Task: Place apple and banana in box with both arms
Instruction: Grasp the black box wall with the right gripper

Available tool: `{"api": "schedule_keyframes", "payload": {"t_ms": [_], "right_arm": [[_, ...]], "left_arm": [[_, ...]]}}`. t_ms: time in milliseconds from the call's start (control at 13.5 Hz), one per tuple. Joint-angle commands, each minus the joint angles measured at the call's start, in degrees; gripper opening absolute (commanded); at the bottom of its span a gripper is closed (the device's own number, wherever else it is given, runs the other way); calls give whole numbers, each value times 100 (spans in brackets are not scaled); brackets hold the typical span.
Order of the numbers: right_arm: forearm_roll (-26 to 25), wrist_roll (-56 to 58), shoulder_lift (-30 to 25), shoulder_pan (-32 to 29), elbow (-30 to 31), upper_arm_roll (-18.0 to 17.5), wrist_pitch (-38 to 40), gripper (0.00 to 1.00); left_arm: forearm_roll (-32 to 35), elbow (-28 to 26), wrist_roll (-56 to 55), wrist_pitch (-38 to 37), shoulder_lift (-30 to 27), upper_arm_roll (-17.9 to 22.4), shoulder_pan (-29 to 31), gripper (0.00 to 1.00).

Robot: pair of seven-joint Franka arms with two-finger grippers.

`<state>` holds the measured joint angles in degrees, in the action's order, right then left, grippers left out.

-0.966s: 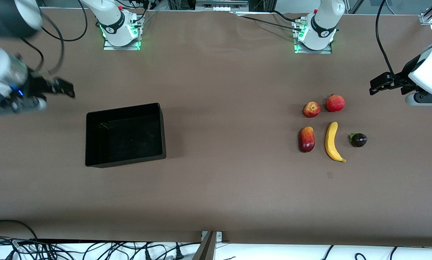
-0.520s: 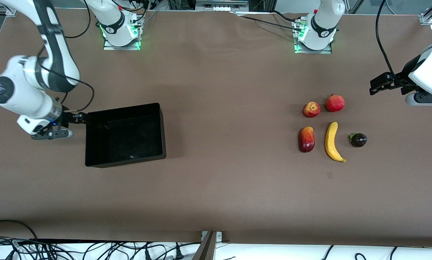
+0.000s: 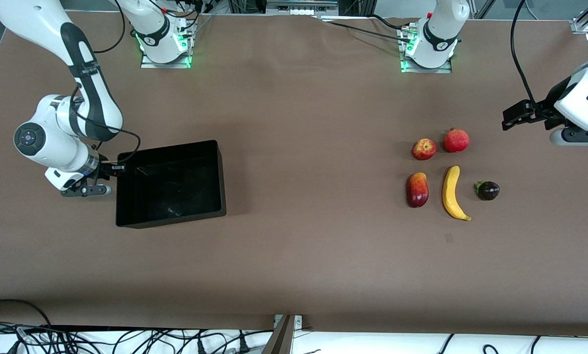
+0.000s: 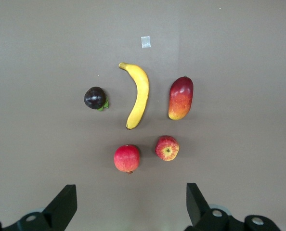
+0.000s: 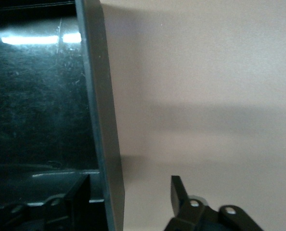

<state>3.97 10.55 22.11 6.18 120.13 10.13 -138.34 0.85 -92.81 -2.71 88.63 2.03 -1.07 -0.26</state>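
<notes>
The apple (image 3: 423,149) lies beside a red pomegranate (image 3: 456,140), with the banana (image 3: 452,192) nearer the front camera. In the left wrist view the apple (image 4: 167,147) and banana (image 4: 138,95) lie out ahead of my open left gripper (image 4: 131,192). That gripper (image 3: 511,118) hangs empty over bare table near the left arm's end. The black box (image 3: 221,177) stands empty toward the right arm's end. My right gripper (image 3: 114,168) is open at the box's end wall (image 5: 104,125). It (image 5: 130,185) straddles that wall, one finger inside and one outside.
A red-yellow mango (image 3: 417,189) lies beside the banana, and a dark purple round fruit (image 3: 488,190) on the banana's other flank. A small grey tape mark (image 3: 449,238) is on the table nearer the camera. Cables run along the front edge.
The right arm has swung down and in from the table's end to the box's end wall, and its fingers now straddle it. The left arm has barely moved.
</notes>
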Motion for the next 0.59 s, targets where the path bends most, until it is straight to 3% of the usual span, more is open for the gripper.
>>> {"api": "schedule_keyframes", "payload": {"t_ms": [0, 149, 223, 372, 520], "right_arm": [[200, 175, 92, -73, 72, -90, -220, 45], [200, 298, 83, -73, 64, -99, -184, 10], [200, 298, 57, -73, 38, -107, -167, 0], [209, 220, -5, -47, -111, -151, 156, 0], [218, 219, -57, -38, -427, -344, 534, 0]], "left_arm": [[144, 0, 7, -222, 61, -33, 0, 100], [144, -70, -2, -284, 253, -42, -17, 100], [144, -62, 16, -415, 385, -42, -44, 100], [39, -332, 33, -592, 666, -42, -53, 100], [29, -807, 16, -261, 904, -95, -88, 100]]}}
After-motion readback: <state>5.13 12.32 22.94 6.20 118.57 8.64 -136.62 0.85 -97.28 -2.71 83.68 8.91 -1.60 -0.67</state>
